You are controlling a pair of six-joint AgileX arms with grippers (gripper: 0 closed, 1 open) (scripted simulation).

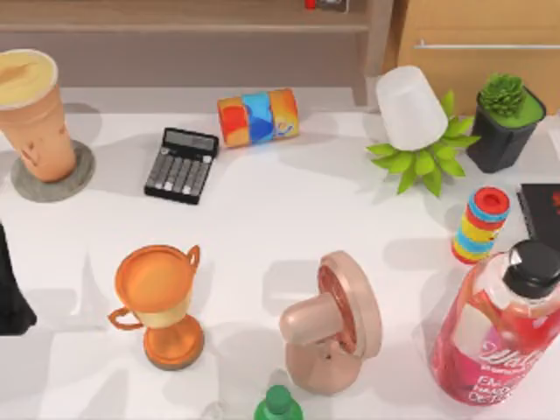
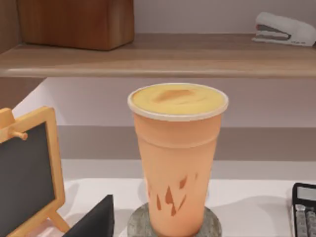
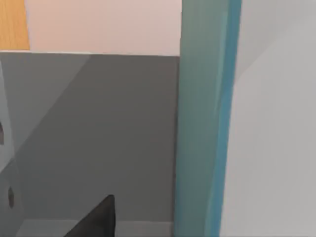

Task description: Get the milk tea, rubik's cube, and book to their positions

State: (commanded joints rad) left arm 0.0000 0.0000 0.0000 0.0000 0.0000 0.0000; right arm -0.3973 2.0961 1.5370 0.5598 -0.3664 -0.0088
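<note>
The milk tea (image 1: 35, 109), a tall orange-tan cup with a creamy top, stands upright on a grey round coaster (image 1: 77, 175) at the back left of the table. My left gripper (image 1: 10, 293) is a dark shape at the left edge, in front of the cup and apart from it. In the left wrist view the milk tea (image 2: 177, 158) stands free, with one dark finger (image 2: 96, 219) low beside it, not touching. In the right wrist view the book (image 3: 202, 123) is an upright teal band against a grey wall, with a dark finger (image 3: 98, 217) apart from it. The rubik's cube is out of view.
A black calculator (image 1: 181, 164) and a striped can (image 1: 258, 116) lie at the back. An orange trophy (image 1: 160, 302), a pink fan (image 1: 337, 324) and a green bottle top (image 1: 278, 404) stand in front. At the right are a white cup (image 1: 409, 107), a ring tower (image 1: 480, 225) and a pink bottle (image 1: 500, 328).
</note>
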